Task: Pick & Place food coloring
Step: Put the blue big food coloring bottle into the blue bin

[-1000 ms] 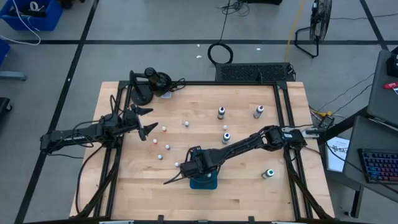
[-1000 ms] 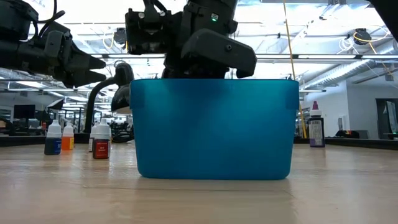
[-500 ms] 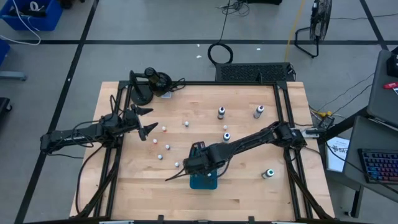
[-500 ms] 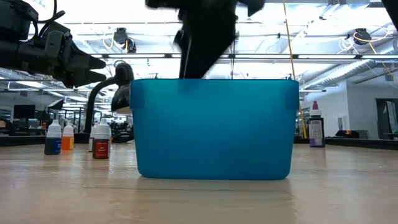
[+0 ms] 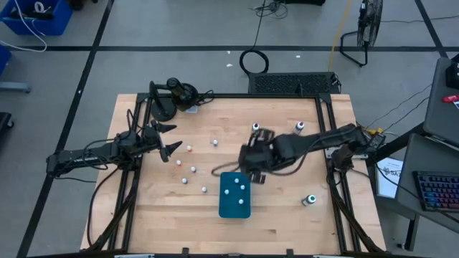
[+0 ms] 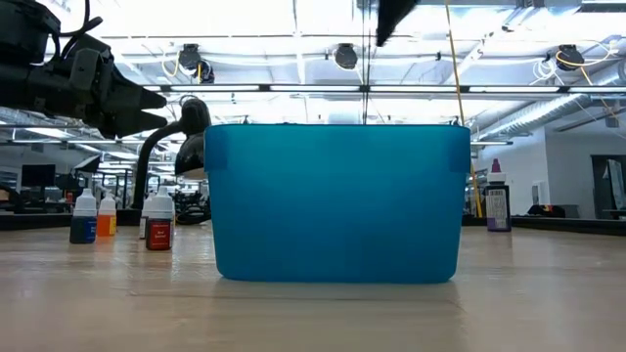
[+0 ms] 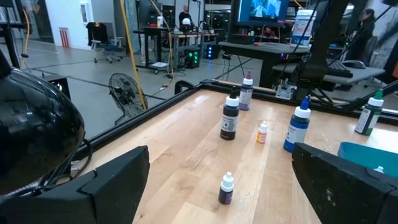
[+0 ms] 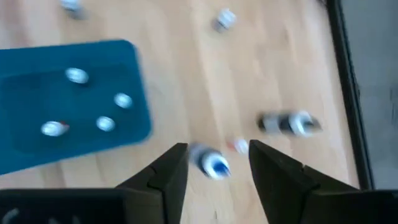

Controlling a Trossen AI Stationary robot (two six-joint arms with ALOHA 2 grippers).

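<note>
The food coloring bottles are tiny and white-capped. Several stand upright in the teal tray (image 5: 234,204), seen as caps (image 8: 76,75). Others stand scattered on the table: small ones (image 5: 189,149) near my left gripper, larger ones (image 5: 254,128) toward the far side, and one (image 5: 310,199) near the right edge. My right gripper (image 5: 254,151) hovers open above the table, just beyond the tray's far edge. In its wrist view a blue-marked bottle (image 8: 211,163) shows far below, between its fingers (image 8: 171,171). My left gripper (image 5: 168,140) waits open at the left, above the table.
The tray (image 6: 333,200) fills the middle of the low view. Bottles (image 6: 158,223) stand to its left and a dark one (image 6: 497,200) to its right. A black lamp-like stand (image 5: 172,93) sits at the far left corner. Black rails (image 5: 326,136) frame the table.
My right arm has swung up and away from above the tray, toward the table's far right, and has risen almost out of the low view. The tray, covered by the gripper before, now shows several caps inside. The left arm stayed still.
</note>
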